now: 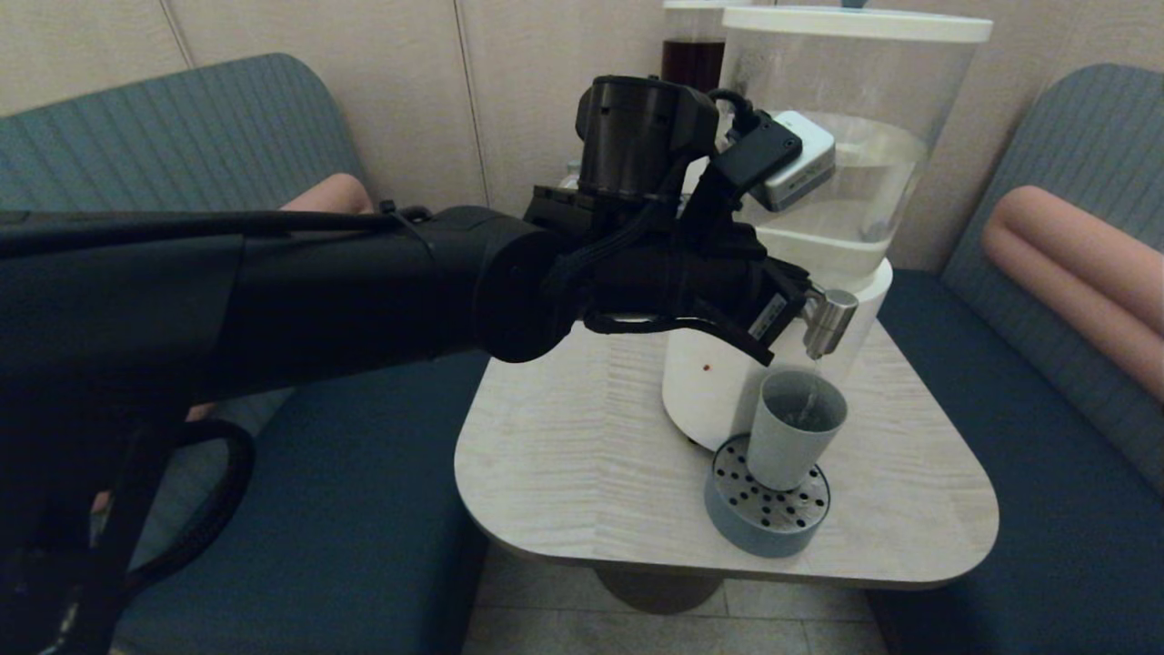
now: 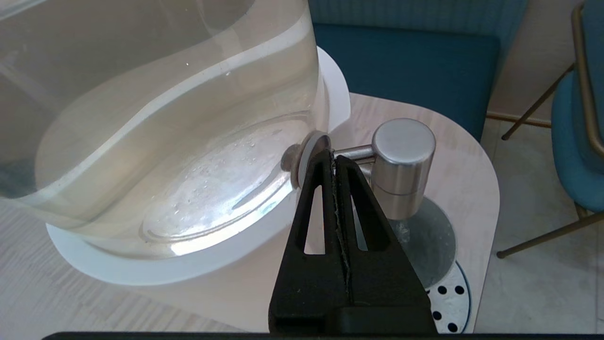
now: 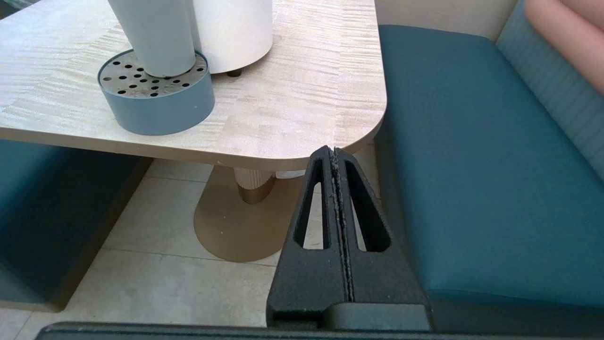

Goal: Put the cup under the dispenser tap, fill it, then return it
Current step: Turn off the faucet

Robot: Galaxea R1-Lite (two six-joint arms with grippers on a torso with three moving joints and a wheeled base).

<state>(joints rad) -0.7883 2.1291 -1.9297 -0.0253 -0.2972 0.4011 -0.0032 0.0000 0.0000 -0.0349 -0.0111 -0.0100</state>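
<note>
While closed, left hand [image 2: 334,158] touching dispenser tap [image 2: 402,165], cup [image 1: 797,440] beneath

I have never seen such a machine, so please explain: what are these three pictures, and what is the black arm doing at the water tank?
It is a two-armed robot. One picture looks down from its head; two come from cameras on its wrists. On the table stands a clear water dispenser. The cup stands on a round perforated drip tray, under the dispenser tap; a thin stream seems to fall into it. The left gripper, fingers shut and holding nothing, is at the tap's stem. The right gripper, also shut and empty, waits low beside the table.
</note>
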